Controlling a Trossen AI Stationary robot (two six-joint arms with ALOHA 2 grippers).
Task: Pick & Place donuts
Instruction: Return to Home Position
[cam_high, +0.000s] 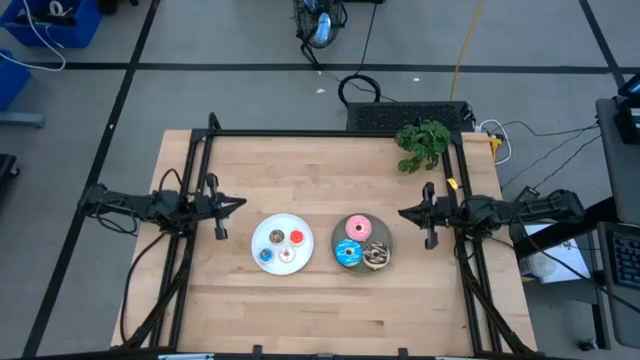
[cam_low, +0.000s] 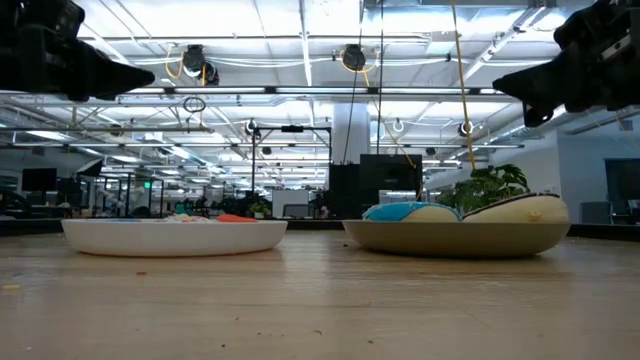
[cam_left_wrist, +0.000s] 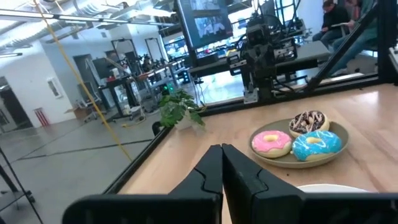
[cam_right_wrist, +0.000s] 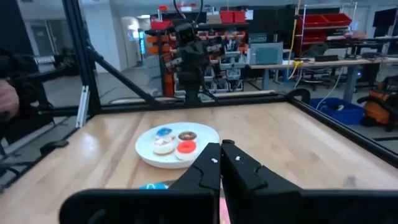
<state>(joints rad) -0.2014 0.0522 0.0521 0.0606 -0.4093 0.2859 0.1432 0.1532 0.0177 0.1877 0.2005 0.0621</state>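
Big donuts (cam_high: 357, 228): three on grey plate (cam_high: 386, 236), mid-table.
Tiny donuts (cam_high: 297, 237): four on white plate (cam_high: 260, 230), just beside, nearer the left edge.
Left gripper (cam_high: 236, 203): fingers together, near left edge.
Right gripper (cam_high: 406, 212): fingers together, near right edge.
Progress: all seven plated; likely finished.

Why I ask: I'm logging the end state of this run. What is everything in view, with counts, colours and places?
table: 1, light wood, black frame around it
white plate: 1, white, table middle, nearer the left arm
grey plate: 1, grey, right of the white plate, not touching it
small donuts: 4, red, brown, cream, blue, on the white plate
large donuts: 3, pink, blue, chocolate with sprinkles, on the grey plate
plant: 1, green, far edge of the table, right side
person: at least 1, dark top, in the room beyond the table
left gripper: 1, dark, shut, raised at the table's left side
right gripper: 1, dark, shut, raised at the table's right side
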